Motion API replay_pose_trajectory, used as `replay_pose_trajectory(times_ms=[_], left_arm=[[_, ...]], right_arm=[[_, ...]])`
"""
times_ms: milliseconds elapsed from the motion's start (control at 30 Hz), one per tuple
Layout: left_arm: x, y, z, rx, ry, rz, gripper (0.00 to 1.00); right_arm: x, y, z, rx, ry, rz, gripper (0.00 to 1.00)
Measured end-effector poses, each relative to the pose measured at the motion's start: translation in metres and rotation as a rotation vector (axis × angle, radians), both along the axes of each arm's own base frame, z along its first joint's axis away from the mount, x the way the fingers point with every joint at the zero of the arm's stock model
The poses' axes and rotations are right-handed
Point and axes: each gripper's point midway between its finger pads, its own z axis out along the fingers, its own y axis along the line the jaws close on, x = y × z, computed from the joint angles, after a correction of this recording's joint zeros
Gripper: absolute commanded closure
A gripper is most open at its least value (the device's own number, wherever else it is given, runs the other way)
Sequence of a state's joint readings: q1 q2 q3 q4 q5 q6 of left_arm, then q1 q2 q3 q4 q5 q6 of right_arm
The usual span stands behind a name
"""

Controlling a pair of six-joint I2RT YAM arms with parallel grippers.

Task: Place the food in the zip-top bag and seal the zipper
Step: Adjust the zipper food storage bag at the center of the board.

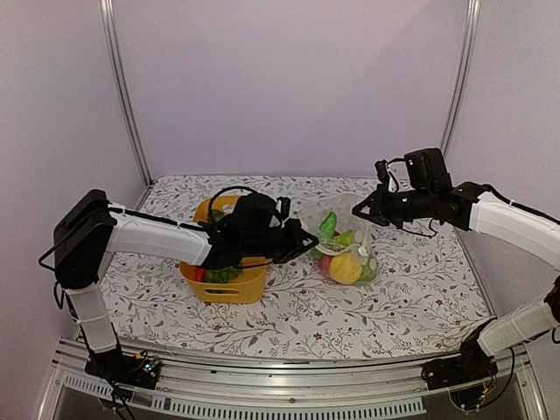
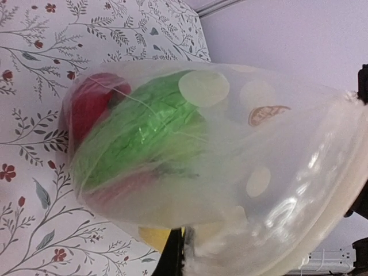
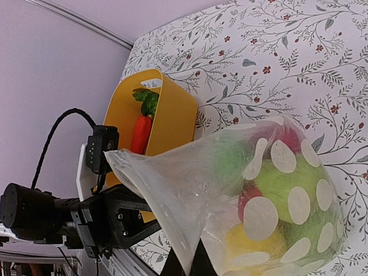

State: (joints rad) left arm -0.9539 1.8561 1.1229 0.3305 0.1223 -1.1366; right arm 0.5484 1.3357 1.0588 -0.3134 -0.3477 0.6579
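Yellow plastic tub (image 1: 229, 287) sits left of centre on the flowered cloth (image 1: 420, 289), with a carrot (image 3: 140, 133) and leafy greens (image 1: 220, 274) inside. Just right of it, the left gripper (image 1: 308, 240) pinches one edge of the zip-top bag (image 1: 350, 249). Green, red and yellow food (image 1: 346, 268) fills the bag, and the zipper (image 2: 338, 192) gapes unsealed. Farther right, the right gripper (image 1: 362, 213) is clamped on the opposite edge.

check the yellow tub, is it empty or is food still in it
Not empty. The right wrist view shows an orange carrot with green leaves inside the yellow tub, against its far wall.
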Motion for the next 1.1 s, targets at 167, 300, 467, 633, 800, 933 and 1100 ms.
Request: replay_pose_trajectory(times_ms=[167,300,467,633,800,933,1100], left_arm=[[0.004,-0.007,0.019,0.032,-0.085,-0.04,1.0],[0.01,-0.022,0.08,0.001,-0.266,-0.09,1.0],[-0.002,-0.03,0.14,-0.072,-0.424,-0.155,1.0],[0.002,-0.04,0.138,-0.061,-0.436,-0.197,1.0],[0.013,-0.048,0.13,-0.04,-0.408,-0.207,1.0],[0.021,-0.051,0.119,-0.03,-0.372,-0.209,1.0],[0.029,-0.047,0.102,-0.011,-0.314,-0.2,0.96]], right_arm=[[0.007,-0.009,0.011,-0.078,-0.02,-0.03,1.0],[0.018,-0.021,0.036,-0.167,-0.072,-0.073,1.0],[0.022,-0.031,0.031,-0.264,-0.073,-0.081,1.0],[0.02,-0.036,-0.001,-0.356,0.008,-0.065,1.0],[0.02,-0.039,0.0,-0.376,0.013,-0.072,1.0],[0.022,-0.04,0.009,-0.37,-0.011,-0.075,1.0],[0.021,-0.04,0.01,-0.369,-0.015,-0.075,1.0]])
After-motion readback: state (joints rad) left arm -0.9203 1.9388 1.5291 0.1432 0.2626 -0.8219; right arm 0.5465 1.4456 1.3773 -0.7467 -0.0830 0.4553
